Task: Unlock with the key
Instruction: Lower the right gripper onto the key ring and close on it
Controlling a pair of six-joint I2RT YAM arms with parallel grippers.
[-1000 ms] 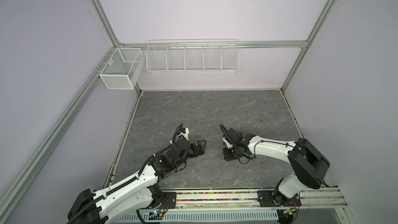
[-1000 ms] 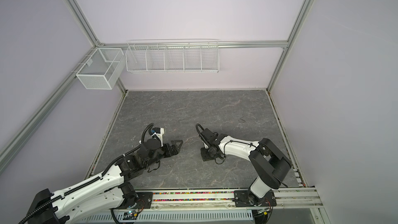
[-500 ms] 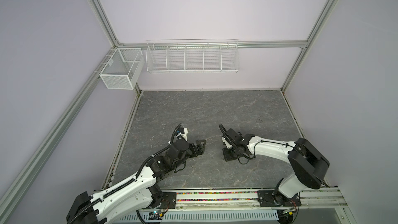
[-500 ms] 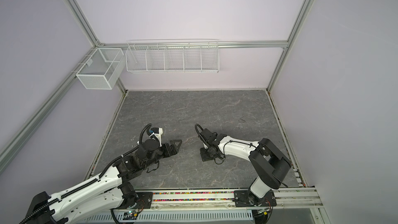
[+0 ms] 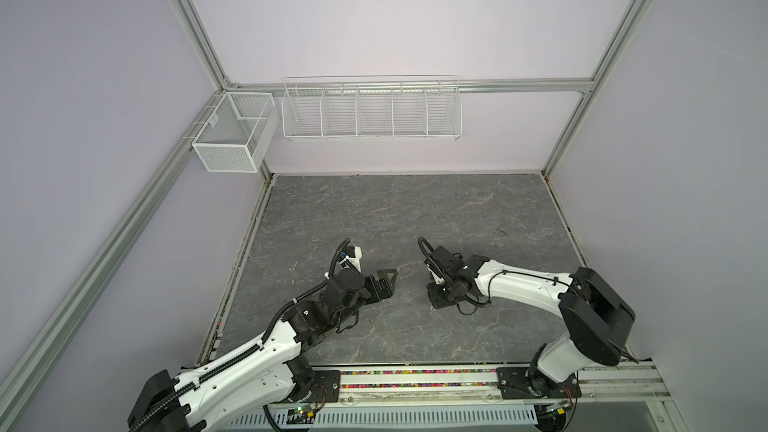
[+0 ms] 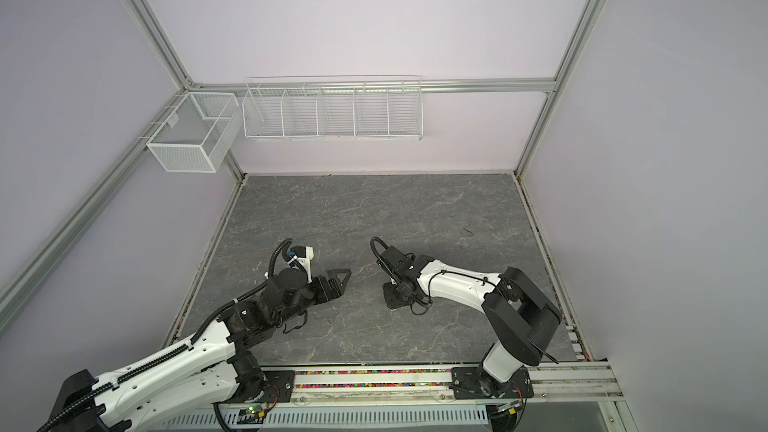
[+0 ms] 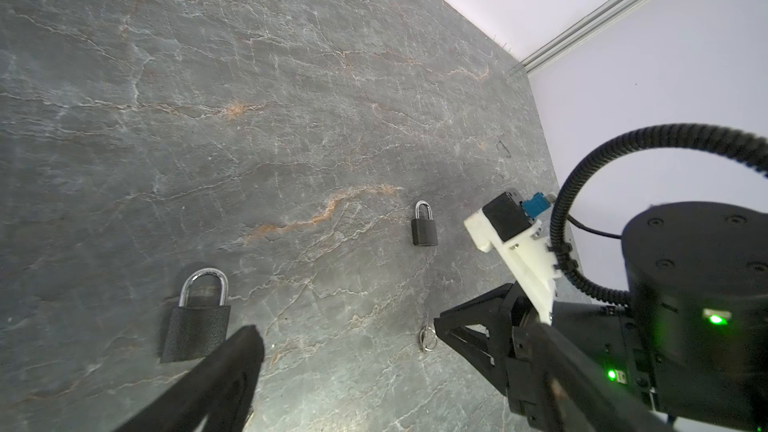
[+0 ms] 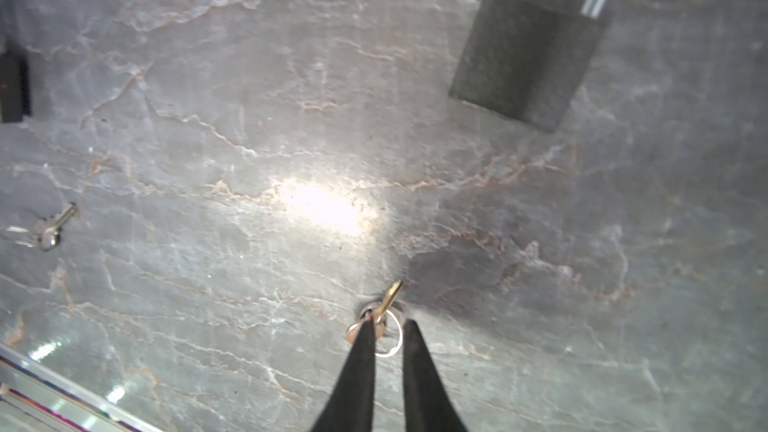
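Note:
A brass key [image 8: 385,309] on a ring lies on the grey stone floor [image 8: 291,139]. My right gripper [image 8: 387,326] points down at it, open only a little; one fingertip [image 8: 365,332] covers the key's head and the ring shows in the narrow gap. The left wrist view shows that key [image 7: 427,336] beside the right gripper's finger. Two black padlocks lie flat with shackles closed. My left gripper [image 7: 386,332] [image 5: 384,282] hovers wide open and empty near one of the padlocks. In both top views the right gripper [image 5: 436,301] [image 6: 390,299] is low over the floor.
A second, silver key [image 8: 50,228] [image 5: 369,319] lies on the floor toward the front rail [image 5: 415,376]. Two white wire baskets [image 5: 371,110] [image 5: 232,139] hang on the back and left walls. Lilac walls and aluminium posts close in the cell.
The left arm has shifted slightly with its gripper still wide open. The right arm stays in place over the key; its jaws have eased a little apart.

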